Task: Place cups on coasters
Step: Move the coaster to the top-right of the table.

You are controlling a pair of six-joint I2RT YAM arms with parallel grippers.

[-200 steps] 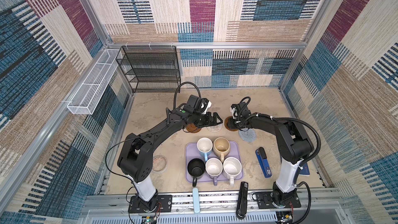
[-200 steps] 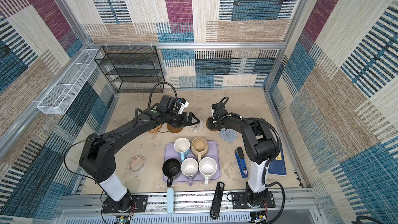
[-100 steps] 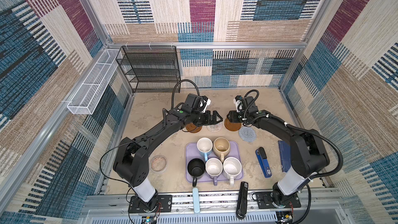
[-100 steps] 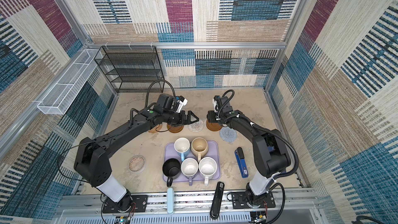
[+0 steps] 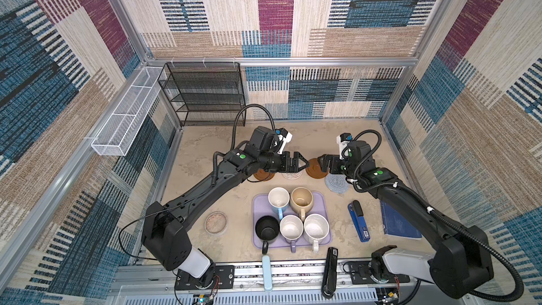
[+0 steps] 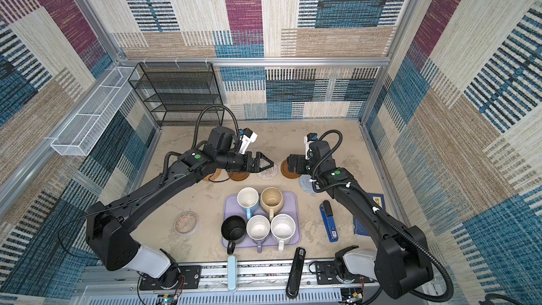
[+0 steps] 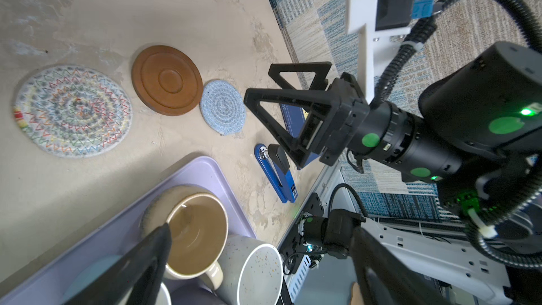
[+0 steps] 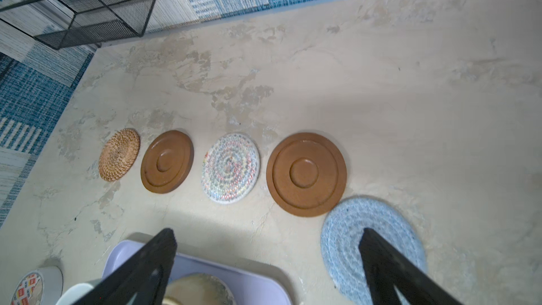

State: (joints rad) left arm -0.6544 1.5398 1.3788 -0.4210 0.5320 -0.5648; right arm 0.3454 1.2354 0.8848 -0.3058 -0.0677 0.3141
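Both top views: five mugs stand upright on a large lavender rectangular tray (image 5: 321,200) at lower centre of the frame. A light blue ceramic mug (image 5: 278,198) and a beige-tan ceramic mug (image 5: 302,199) form the rear row. A black ceramic mug (image 5: 267,228), a lavender ceramic mug (image 5: 291,227) and a speckled white ceramic mug (image 5: 316,228) form the front row, all apart from the coasters. Just above the tray, at mid-frame, the coasters lie in a row on the beige tabletop (image 5: 205,156): a round woven rattan coaster (image 6: 213,175), partly under the left arm (image 6: 164,189), a first brown wooden round coaster (image 6: 239,176), a whitish crocheted round coaster (image 5: 292,175), a second brown wooden round coaster (image 5: 313,170) and a blue-grey crocheted round coaster (image 5: 336,183). The left gripper (image 5: 303,161) shows just above the whitish coaster in the frame, jaws spread, holding nothing. The right gripper (image 5: 322,163) overlaps the right edge of the second brown coaster, likewise spread and empty. Left wrist view: the whitish, second brown and blue-grey coasters lie flat and bare in a line. The right gripper (image 7: 261,83) is near the blue-grey one, its triangular black fingers wide apart with nothing between them. A blue stapler (image 7: 275,177) lies beside the tray. Right wrist view, slightly blurred: all five coasters lie flat and bare. The right gripper's fingers (image 8: 146,265) stand wide apart, one over the tray corner, one over the blue-grey coaster.
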